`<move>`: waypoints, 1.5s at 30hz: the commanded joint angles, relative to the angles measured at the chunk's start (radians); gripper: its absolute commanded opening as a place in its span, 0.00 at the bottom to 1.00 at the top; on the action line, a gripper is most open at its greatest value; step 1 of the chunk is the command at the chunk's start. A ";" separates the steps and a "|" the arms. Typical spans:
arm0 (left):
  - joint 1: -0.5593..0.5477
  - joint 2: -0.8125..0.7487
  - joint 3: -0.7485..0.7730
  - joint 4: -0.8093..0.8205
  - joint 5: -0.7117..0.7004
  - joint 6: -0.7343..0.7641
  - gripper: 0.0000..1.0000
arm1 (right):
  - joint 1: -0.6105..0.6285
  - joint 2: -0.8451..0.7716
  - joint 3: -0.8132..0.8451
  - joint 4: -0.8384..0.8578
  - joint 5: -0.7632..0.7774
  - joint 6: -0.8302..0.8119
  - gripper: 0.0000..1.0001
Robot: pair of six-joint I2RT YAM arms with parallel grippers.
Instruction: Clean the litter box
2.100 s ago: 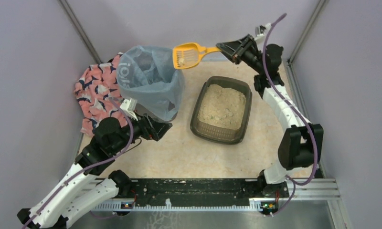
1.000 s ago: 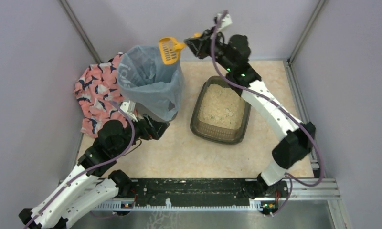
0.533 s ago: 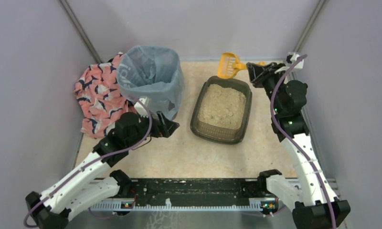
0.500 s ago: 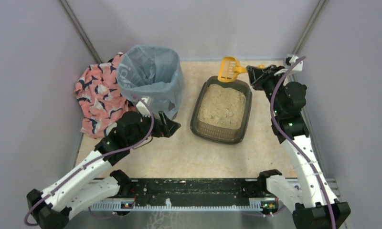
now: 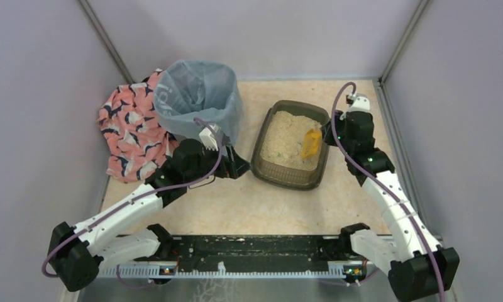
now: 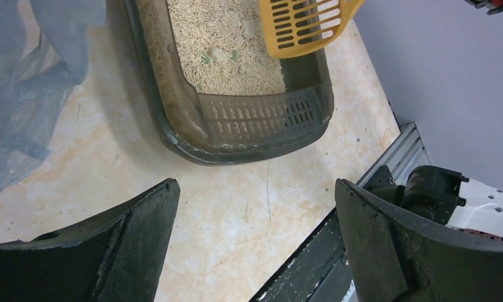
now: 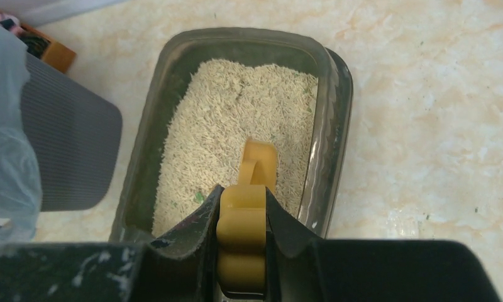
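One litter box [image 5: 290, 178] stands on the one desk [image 5: 255, 207], holding one bed of beige litter [image 5: 287, 141]. There is one yellow scoop [image 5: 310, 143], one bin [image 5: 173, 119] lined in light blue, and one patterned cloth [image 5: 126, 126] in pink, white and navy. Two arms are in view, the left arm [image 5: 120, 211] and the right arm [image 5: 387, 195], each with two fingers (four in all): the left fingers [image 6: 136, 245] and the right fingers [image 7: 186, 233]. At least two green specks [image 6: 206, 58] show among the grains; any others are too small to count.
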 commanded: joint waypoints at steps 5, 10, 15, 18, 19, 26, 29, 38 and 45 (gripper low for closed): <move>-0.013 -0.011 0.024 0.055 -0.002 -0.008 0.99 | 0.099 0.163 0.159 -0.046 0.177 -0.111 0.00; -0.013 -0.031 0.019 0.041 -0.021 0.001 0.99 | 0.105 0.231 0.181 -0.008 0.221 -0.130 0.00; -0.013 -0.041 0.008 0.041 -0.046 0.012 0.99 | 0.104 0.309 0.180 0.048 0.237 -0.148 0.00; -0.013 -0.032 0.013 0.041 -0.050 0.012 0.99 | 0.100 0.351 0.172 0.088 0.181 -0.120 0.00; -0.013 -0.030 0.016 0.040 -0.048 0.012 0.99 | 0.090 0.361 0.169 0.109 0.127 -0.088 0.00; -0.013 -0.032 0.017 0.005 -0.042 0.002 0.99 | 0.027 0.404 0.153 0.214 -0.124 0.029 0.00; -0.013 -0.045 0.012 -0.003 -0.054 0.004 0.99 | 0.008 0.396 0.142 0.241 -0.172 0.062 0.00; -0.013 -0.034 0.008 0.008 -0.055 0.002 0.99 | -0.062 0.368 0.122 0.271 -0.222 0.091 0.00; -0.013 -0.016 0.007 0.020 -0.043 0.003 0.99 | -0.113 0.390 0.046 0.357 -0.300 0.130 0.00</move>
